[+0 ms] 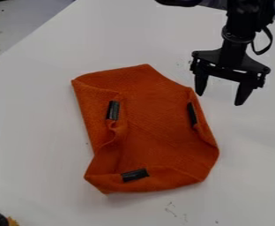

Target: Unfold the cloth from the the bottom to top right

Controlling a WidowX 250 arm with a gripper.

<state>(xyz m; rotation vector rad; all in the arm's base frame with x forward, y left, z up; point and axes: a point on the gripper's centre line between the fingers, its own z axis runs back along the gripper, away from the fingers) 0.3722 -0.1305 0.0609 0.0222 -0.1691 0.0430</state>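
Note:
My gripper (220, 99) hangs at the upper right of the camera view, its two fingers spread apart with nothing between them. It is beside the upper right edge of the orange cloth (157, 119) and not holding it. The cloth lies on the white table with its left, right and bottom edges folded inward. Black tags show on the folds: one at the left, one at the right edge, and one near the bottom.
The white table (34, 132) surrounds the cloth, with its edge running diagonally across the upper left. A black object with an orange-yellow part (12, 221) is at the lower left corner. Dark items stand along the top right.

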